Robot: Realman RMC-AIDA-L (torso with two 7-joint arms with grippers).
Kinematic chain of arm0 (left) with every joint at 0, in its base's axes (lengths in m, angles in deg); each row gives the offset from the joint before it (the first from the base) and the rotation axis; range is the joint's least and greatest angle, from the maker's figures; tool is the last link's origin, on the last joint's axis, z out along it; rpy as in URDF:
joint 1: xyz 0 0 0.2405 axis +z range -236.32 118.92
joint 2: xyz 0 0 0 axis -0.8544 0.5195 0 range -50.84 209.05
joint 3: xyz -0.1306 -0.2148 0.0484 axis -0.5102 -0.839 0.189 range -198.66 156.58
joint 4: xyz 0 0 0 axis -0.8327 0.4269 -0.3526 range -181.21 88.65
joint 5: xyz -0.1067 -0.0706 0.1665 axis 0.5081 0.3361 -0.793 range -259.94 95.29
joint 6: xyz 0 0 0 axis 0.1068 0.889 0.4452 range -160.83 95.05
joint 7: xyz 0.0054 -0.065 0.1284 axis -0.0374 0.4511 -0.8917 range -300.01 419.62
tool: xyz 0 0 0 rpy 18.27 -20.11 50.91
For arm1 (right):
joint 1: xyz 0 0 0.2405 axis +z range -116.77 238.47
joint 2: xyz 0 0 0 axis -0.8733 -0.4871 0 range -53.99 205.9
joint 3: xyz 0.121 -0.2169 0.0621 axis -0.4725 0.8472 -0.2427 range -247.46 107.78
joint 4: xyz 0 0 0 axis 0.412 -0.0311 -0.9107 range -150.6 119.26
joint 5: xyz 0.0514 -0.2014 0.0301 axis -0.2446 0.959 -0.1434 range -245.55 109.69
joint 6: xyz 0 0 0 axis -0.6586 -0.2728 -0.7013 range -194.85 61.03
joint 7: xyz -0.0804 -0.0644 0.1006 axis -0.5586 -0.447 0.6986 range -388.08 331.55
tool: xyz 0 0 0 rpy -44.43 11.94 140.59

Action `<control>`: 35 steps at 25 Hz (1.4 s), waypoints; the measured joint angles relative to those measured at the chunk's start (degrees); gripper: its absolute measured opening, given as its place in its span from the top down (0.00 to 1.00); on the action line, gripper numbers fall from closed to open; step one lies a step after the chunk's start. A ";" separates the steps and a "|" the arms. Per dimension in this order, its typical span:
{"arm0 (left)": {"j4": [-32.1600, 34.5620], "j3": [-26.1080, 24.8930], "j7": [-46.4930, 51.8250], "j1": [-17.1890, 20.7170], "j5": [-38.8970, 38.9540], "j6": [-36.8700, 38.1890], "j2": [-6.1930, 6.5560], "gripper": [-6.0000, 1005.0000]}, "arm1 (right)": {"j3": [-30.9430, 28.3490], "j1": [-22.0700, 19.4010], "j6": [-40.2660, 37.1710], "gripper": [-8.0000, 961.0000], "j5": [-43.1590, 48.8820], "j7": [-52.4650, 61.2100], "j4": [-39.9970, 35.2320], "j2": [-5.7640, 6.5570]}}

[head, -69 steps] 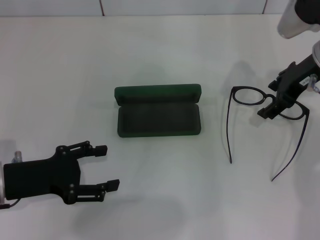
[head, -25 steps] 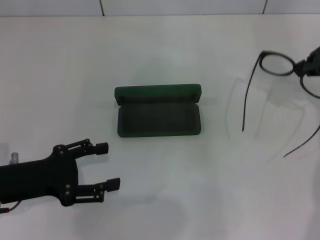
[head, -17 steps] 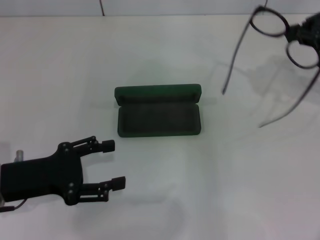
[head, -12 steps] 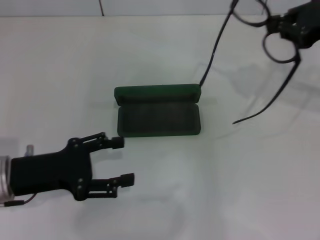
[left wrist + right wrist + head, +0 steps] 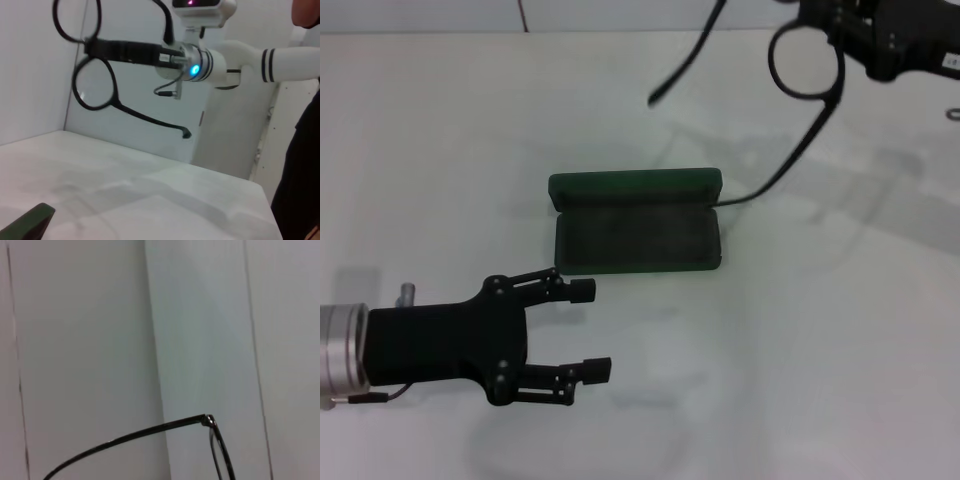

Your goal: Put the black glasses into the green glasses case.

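Note:
The green glasses case point(image 5: 638, 235) lies open in the middle of the white table, its lid toward the far side; one corner of the case point(image 5: 31, 224) shows in the left wrist view. High above the table's far right, my right gripper point(image 5: 842, 22) is shut on the bridge of the black glasses point(image 5: 807, 60), whose temple arms are unfolded and hang out toward the case. The left wrist view shows the glasses point(image 5: 95, 82) held aloft by the right gripper point(image 5: 94, 47). One temple arm of the glasses point(image 5: 125, 439) crosses the right wrist view. My left gripper point(image 5: 590, 330) is open, just in front of the case's near left corner.
The white table point(image 5: 820, 330) holds nothing else in view. A pale wall with panel seams point(image 5: 620, 12) runs behind the table's far edge.
The right gripper has lifted the glasses off the table at the right and carried them up and leftward toward the case. The left gripper has moved forward and rightward, closer to the case.

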 joint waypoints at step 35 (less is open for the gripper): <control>-15.17 6.07 -38.97 -9.87 6.72 -3.66 -1.03 0.48 | 6.38 13.79 -2.73 0.93 -13.40 -4.59 26.44 -0.55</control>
